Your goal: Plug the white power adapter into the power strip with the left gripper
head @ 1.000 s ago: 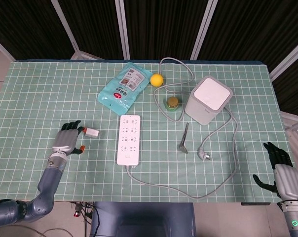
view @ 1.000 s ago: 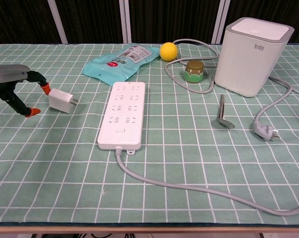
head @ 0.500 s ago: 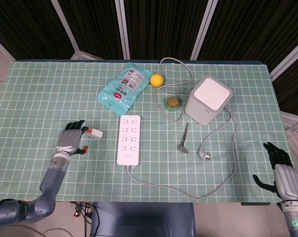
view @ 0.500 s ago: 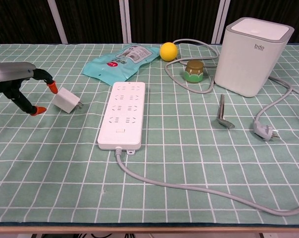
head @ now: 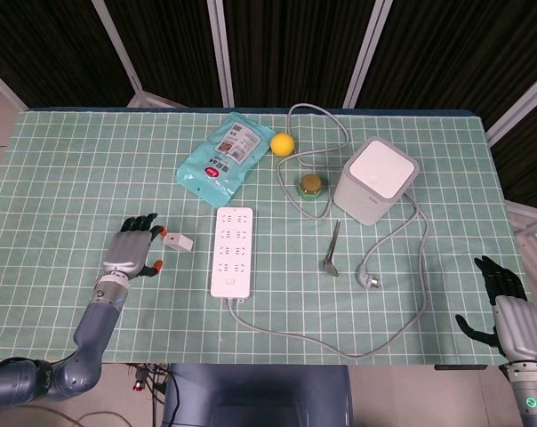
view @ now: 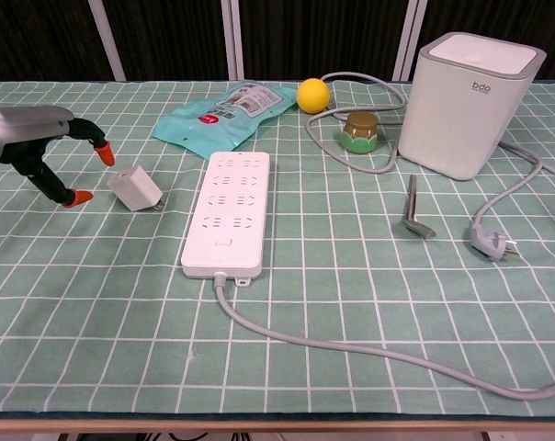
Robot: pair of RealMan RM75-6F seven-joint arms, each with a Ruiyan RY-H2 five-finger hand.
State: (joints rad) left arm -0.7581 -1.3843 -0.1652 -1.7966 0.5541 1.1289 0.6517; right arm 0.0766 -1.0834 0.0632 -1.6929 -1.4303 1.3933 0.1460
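The white power adapter [head: 178, 240] [view: 136, 189] lies on the green checked cloth, tilted, just left of the white power strip [head: 233, 251] [view: 228, 212], prongs toward the strip. My left hand [head: 131, 249] [view: 34, 147] hovers immediately left of the adapter, holding nothing. Its orange-tipped fingers [view: 103, 152] are spread apart, one above the adapter's corner and one lower left, with a small gap to it. The strip lies flat with its sockets up and its grey cord running off its near end. My right hand [head: 504, 307] hangs past the table's right front corner, fingers spread and empty.
A teal packet [view: 224, 111], a yellow ball [view: 312, 95] and a small green jar [view: 359, 131] sit behind the strip. A white box appliance [view: 468, 101] stands at the right, its grey cable and plug [view: 491, 242] looping over the cloth. A grey metal tool [view: 413, 219] lies right of the strip.
The adapter has slid right toward the power strip and turned, nudged along by my left hand, which followed it rightward. The right hand has not moved.
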